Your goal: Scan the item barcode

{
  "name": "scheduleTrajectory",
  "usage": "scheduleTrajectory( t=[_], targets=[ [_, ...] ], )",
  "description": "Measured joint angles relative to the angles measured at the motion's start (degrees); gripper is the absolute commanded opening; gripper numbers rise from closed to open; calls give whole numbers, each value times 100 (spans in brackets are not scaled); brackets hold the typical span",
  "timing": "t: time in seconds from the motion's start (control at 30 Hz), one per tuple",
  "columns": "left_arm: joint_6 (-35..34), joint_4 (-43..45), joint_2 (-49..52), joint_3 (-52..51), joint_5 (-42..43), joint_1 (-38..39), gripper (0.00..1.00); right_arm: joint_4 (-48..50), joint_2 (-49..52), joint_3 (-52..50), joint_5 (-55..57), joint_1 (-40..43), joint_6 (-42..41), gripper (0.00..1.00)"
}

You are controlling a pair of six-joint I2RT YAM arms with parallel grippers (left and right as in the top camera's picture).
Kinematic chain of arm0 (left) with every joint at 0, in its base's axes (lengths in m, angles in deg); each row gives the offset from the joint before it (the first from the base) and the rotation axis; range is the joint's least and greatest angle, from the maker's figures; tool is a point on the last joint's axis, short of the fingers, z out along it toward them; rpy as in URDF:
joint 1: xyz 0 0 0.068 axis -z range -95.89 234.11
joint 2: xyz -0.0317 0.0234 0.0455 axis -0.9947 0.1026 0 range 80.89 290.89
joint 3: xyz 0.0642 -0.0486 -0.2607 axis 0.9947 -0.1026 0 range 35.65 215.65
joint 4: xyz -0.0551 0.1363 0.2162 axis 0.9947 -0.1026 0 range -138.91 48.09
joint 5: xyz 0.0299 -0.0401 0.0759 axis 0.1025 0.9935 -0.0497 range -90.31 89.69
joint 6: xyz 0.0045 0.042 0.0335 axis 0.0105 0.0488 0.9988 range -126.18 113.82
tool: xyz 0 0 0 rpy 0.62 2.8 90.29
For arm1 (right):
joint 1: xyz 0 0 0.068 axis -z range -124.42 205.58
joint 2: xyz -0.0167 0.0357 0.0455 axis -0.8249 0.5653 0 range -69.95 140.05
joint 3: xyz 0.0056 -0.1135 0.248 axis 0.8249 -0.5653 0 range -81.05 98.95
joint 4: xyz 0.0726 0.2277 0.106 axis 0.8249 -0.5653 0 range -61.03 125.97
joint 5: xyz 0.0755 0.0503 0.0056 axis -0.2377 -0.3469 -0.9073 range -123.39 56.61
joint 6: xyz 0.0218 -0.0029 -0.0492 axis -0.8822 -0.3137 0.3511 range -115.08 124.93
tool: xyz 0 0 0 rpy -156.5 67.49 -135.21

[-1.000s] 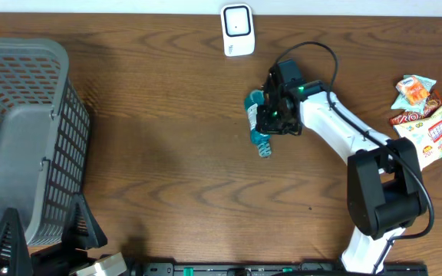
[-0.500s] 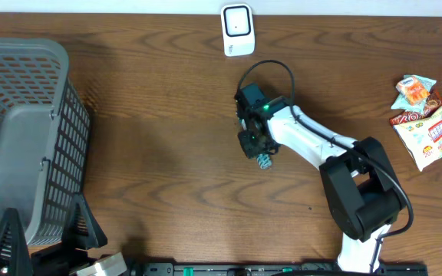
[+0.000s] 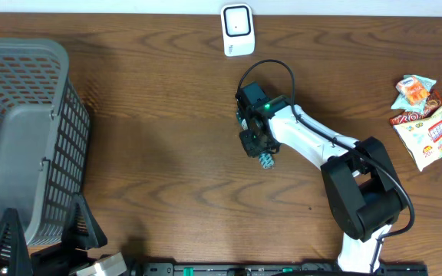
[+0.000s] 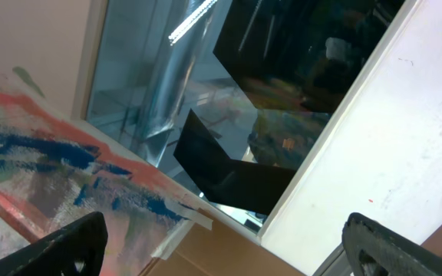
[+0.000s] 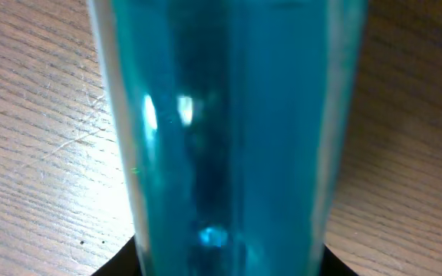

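The right jaws grip the blue bottle, lying near the scanner for barcode presentation; the left jaws stand open.

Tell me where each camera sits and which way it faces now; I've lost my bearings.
Overhead: fixed above, looking straight down on the table; shows the right arm, with the right gripper over the teal bottle.
Left wrist: on the left arm, facing away from the table at glass and a white beam; only the left gripper's two fingertips show, in the lower corners.
Right wrist: close against the teal bottle, table behind; dark finger edges at the bottom.
Shared: overhead and right wrist both show bottle and table.
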Motion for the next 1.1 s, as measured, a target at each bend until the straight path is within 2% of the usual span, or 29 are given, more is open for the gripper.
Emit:
scheduleTrajectory(
  t=[0.1,0.3,0.6,0.73,0.9,1.1],
  targets=[
    [0,0,0,0,-2,0,98,-13,0,13,-74,20,0,1],
    [0,-4,0,0,0,0,98,-466,0,264,-1025,210,396,1],
    [-2,-61,0,-109,-2,0,98,-1095,-308,387,-3298,520,1849,1],
    [0,-55,0,-269,4,-15,98,-1346,-428,391,-3860,643,2518,1],
    [0,-22,0,-330,131,-111,97,-1335,-448,407,-3654,658,2830,1],
    [-2,-17,0,-337,297,-295,98,-1115,-490,407,-3049,426,2629,1]
  ],
)
